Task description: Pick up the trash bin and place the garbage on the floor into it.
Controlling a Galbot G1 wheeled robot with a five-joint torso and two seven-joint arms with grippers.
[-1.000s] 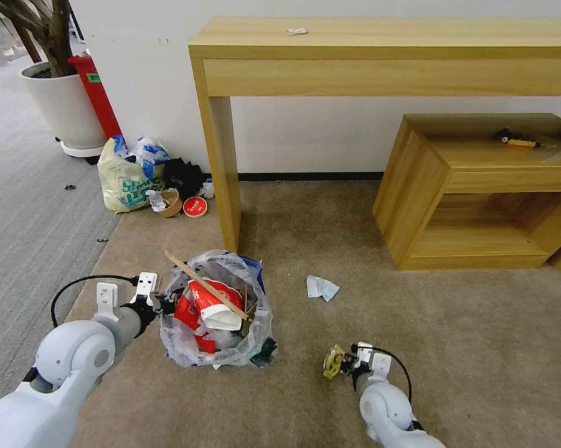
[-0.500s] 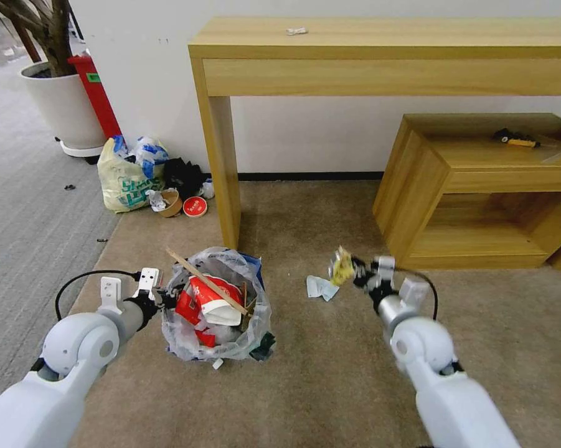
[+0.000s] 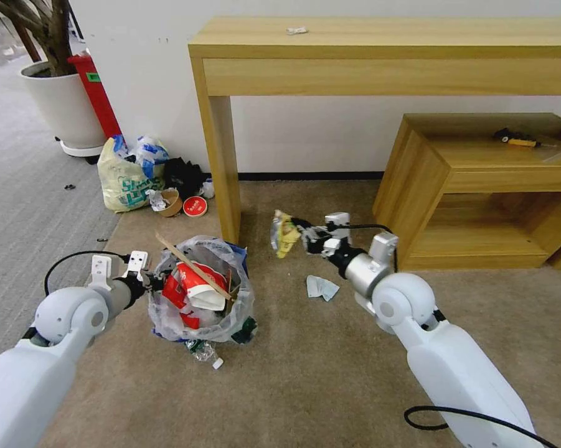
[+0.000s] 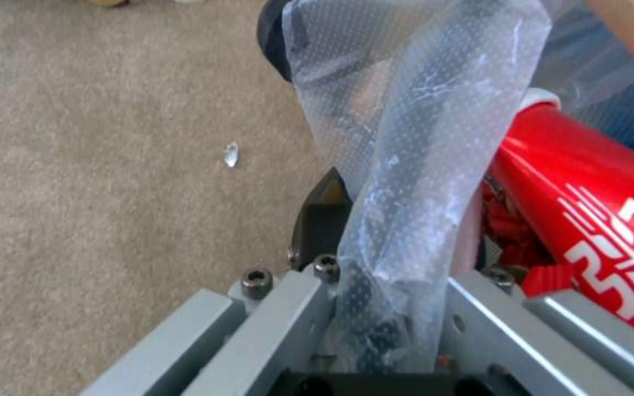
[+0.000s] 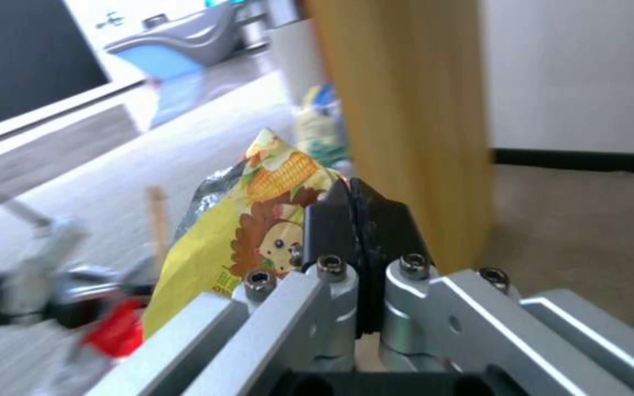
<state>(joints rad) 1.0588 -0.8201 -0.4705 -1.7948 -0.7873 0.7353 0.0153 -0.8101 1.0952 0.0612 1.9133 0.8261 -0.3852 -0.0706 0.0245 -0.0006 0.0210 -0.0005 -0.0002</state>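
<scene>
1. Carpet of beige-brown short pile makes up the floor (image 3: 330, 373) nearest the robot; a small clear scrap (image 3: 204, 351) lies on it just in front of the trash bin.
2. Left hand (image 3: 150, 285) is clamped on the near-left rim of the trash bin (image 3: 199, 292); the left wrist view shows the crinkly clear liner (image 4: 405, 181) pinched between its fingers, with a glossy red wrapper (image 4: 596, 187) just beside them.
3. The bin sits left of centre, round, its mouth facing up, stuffed with red and white litter. A wooden stick (image 3: 193, 266) lies across the top, its long axis running from far-left to near-right.
4. A crumpled pale tissue (image 3: 321, 287) lies on the carpet to the right of the bin, near the right forearm.
5. Right hand (image 3: 300, 235) is raised off the carpet beyond the tissue, closed on a yellow snack packet (image 3: 284, 233); the packet hangs with its long axis roughly upright. In the right wrist view the black fingers (image 5: 332, 231) pinch the packet's crinkled foil edge, printed with corn.
6. Beyond stand a light wooden table (image 3: 380, 43) against the white wall, its leg just behind the bin, and a low wooden shelf unit (image 3: 479, 186) to the right.
7. Farther left, on grey ribbed carpet (image 3: 25, 205), sit a yellowish printed bag (image 3: 127, 177) and a white planter (image 3: 62, 106).
</scene>
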